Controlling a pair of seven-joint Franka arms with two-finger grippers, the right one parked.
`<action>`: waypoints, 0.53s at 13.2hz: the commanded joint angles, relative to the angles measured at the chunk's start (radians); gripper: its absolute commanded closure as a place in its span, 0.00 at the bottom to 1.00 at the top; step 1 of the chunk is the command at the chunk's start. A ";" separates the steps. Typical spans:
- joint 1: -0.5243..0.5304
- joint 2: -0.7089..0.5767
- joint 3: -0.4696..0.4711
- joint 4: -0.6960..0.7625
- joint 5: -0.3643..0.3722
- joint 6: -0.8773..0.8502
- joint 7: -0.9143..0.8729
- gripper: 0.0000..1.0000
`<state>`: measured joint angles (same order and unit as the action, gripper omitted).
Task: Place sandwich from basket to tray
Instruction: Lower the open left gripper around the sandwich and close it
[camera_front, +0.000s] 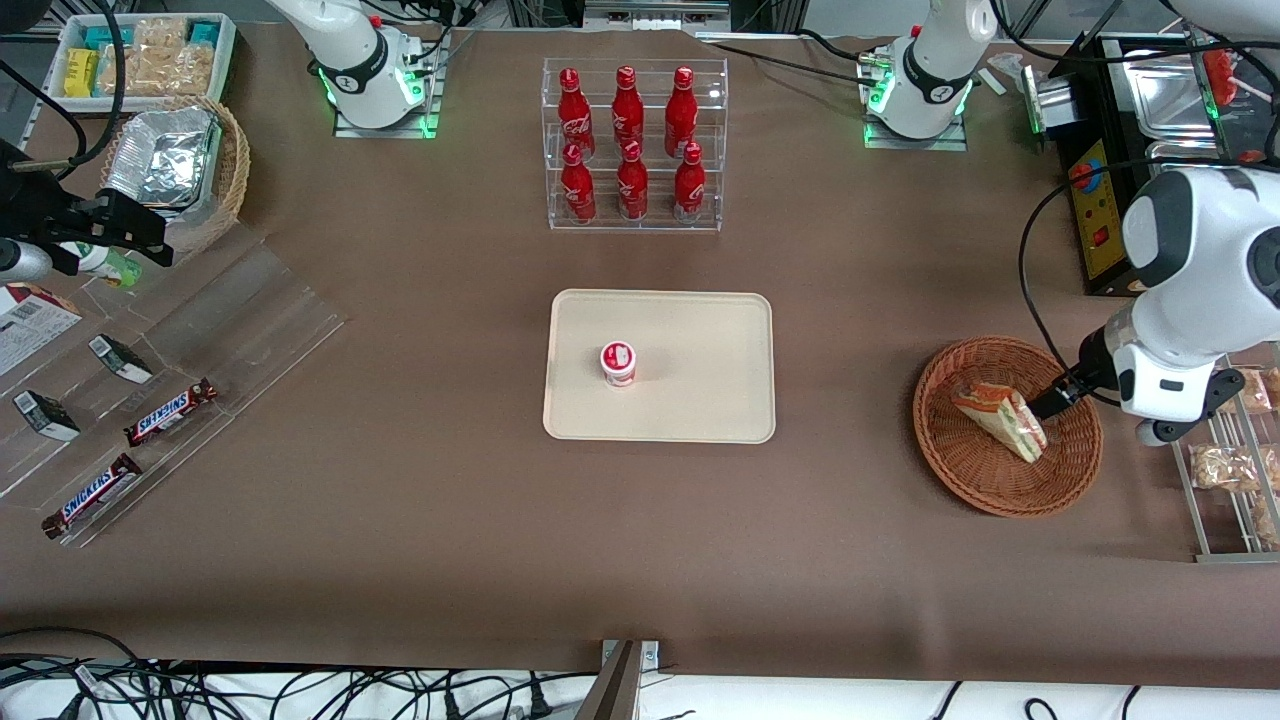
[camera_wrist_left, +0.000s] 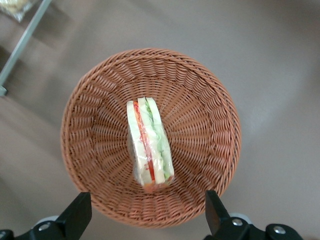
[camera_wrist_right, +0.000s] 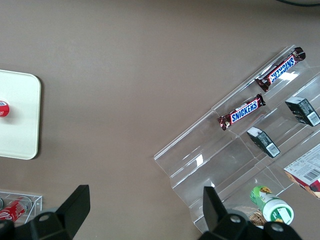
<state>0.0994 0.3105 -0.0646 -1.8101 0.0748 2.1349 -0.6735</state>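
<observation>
The sandwich (camera_front: 1000, 420), a clear-wrapped wedge with red and green filling, lies in the round reddish-brown wicker basket (camera_front: 1000, 485) toward the working arm's end of the table. In the left wrist view the sandwich (camera_wrist_left: 149, 145) rests on edge in the middle of the basket (camera_wrist_left: 200, 125). My left gripper (camera_front: 1047, 404) hangs well above the basket, over the sandwich's end. It is open and empty, its fingers (camera_wrist_left: 80, 212) spread wide above the basket's rim. The cream tray (camera_front: 700, 340) lies at the table's middle.
A small red-and-white cup (camera_front: 618, 362) stands on the tray. A clear rack of red bottles (camera_front: 632, 145) stands farther from the front camera than the tray. A metal rack of bagged snacks (camera_front: 1235, 465) stands beside the basket. A clear display with Snickers bars (camera_front: 170, 412) lies toward the parked arm's end.
</observation>
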 joint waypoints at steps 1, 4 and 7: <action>-0.001 0.054 -0.001 0.002 0.020 0.063 -0.077 0.00; -0.007 0.091 -0.009 0.000 0.124 0.077 -0.171 0.00; -0.010 0.119 -0.018 -0.020 0.192 0.103 -0.245 0.00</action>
<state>0.0906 0.4215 -0.0767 -1.8130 0.2267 2.2047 -0.8751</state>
